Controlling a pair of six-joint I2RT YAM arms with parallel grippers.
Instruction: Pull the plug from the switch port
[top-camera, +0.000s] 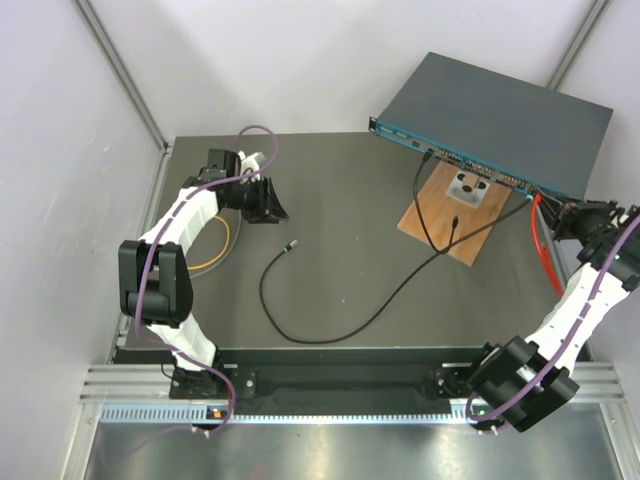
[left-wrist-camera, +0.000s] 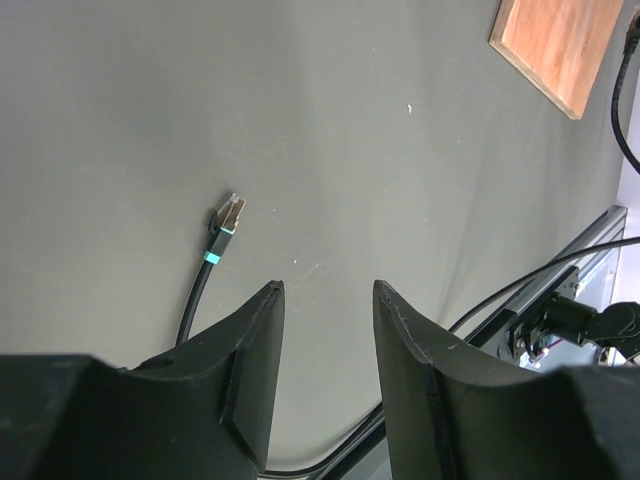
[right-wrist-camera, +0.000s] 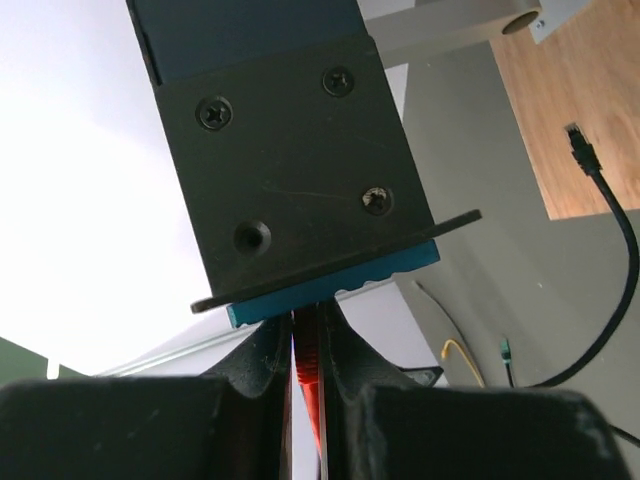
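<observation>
Right gripper (right-wrist-camera: 305, 335) is clamped tight on the red cable (right-wrist-camera: 305, 365), fingers nearly touching with just that cable squeezed between them. Directly ahead of the fingertips is the switch (right-wrist-camera: 340, 285), and the red runs right up to its teal face under the black end bracket. That bracket has three screws and one empty hole. Can't tell from here if the plug is actually seated in the port.

From above: one switch (top-camera: 500, 110), with the right gripper (top-camera: 572, 215) at its right end, and one wooden board (top-camera: 430, 215) lying just off to the gripper's side.

Cable count is one red cable (top-camera: 543, 245), two black ones, one yellow and one grey. The short black cable (top-camera: 422, 200) loops from the switch face, and its free end rests on the board. The long black cable (top-camera: 300, 335) sweeps across the table.

Left gripper (left-wrist-camera: 328, 290) is about half open, holding nothing and hovering over bare table. The long cable's loose plug (left-wrist-camera: 228, 215), the one with a teal band, lies just ahead and left of its fingertips, not touching them.
</observation>
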